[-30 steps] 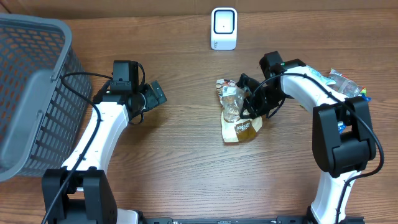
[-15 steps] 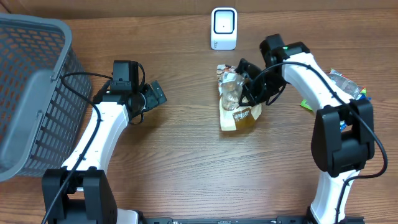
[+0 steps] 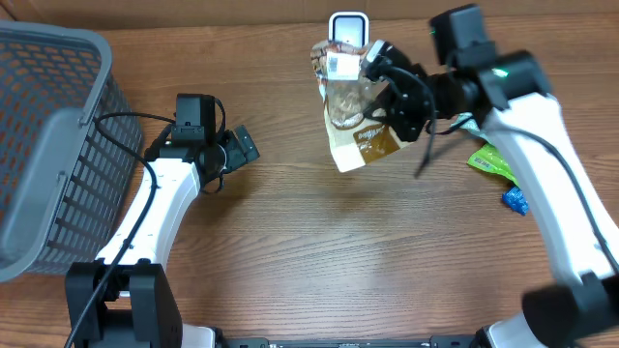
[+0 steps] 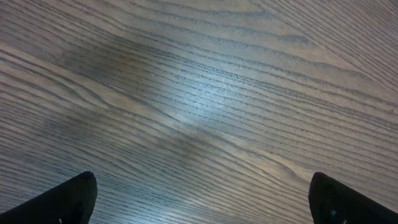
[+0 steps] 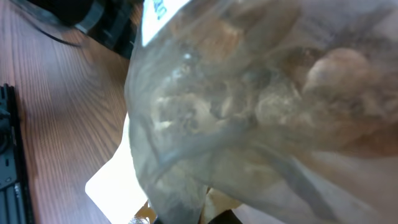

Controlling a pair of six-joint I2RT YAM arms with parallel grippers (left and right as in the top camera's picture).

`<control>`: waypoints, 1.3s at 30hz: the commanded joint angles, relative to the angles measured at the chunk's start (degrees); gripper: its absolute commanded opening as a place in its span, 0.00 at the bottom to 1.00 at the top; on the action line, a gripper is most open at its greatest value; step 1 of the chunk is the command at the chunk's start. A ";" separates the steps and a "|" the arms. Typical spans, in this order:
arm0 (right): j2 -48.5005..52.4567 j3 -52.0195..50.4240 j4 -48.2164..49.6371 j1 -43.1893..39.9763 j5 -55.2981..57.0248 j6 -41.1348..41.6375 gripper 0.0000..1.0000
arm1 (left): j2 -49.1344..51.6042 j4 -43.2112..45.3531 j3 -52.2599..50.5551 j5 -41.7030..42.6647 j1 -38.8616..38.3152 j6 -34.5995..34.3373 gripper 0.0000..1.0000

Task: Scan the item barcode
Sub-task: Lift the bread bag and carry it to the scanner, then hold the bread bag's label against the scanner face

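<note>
Partly over scanner (image 3: 350, 26), snack bag (image 3: 355, 121)

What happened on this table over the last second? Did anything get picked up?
The right gripper, already shut on the clear snack bag, lifted it off the table and carried it toward the far edge. From above, the bag now partly overlaps the white scanner. The left gripper stayed open and parked near the gray basket, which did not move either.
</note>
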 commanded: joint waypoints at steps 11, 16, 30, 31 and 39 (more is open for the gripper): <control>-2.64 0.79 1.01 -0.15 -1.73 -8.55 0.04 | -0.28 0.04 1.27 -0.79 -0.48 -0.35 1.00; -2.16 -0.79 3.13 -0.15 -1.68 -8.13 0.04 | -0.28 0.04 1.27 -0.79 -0.48 -0.35 1.00; 11.58 -1.36 24.22 -0.13 38.93 16.83 0.04 | -0.28 0.04 1.27 -0.79 -0.48 -0.35 1.00; 12.31 -1.36 26.05 -0.13 42.62 17.11 0.04 | -0.28 0.04 1.27 -0.79 -0.48 -0.35 1.00; 17.64 -1.36 43.47 0.26 67.87 9.84 0.04 | -0.28 0.04 1.27 -0.79 -0.48 -0.35 1.00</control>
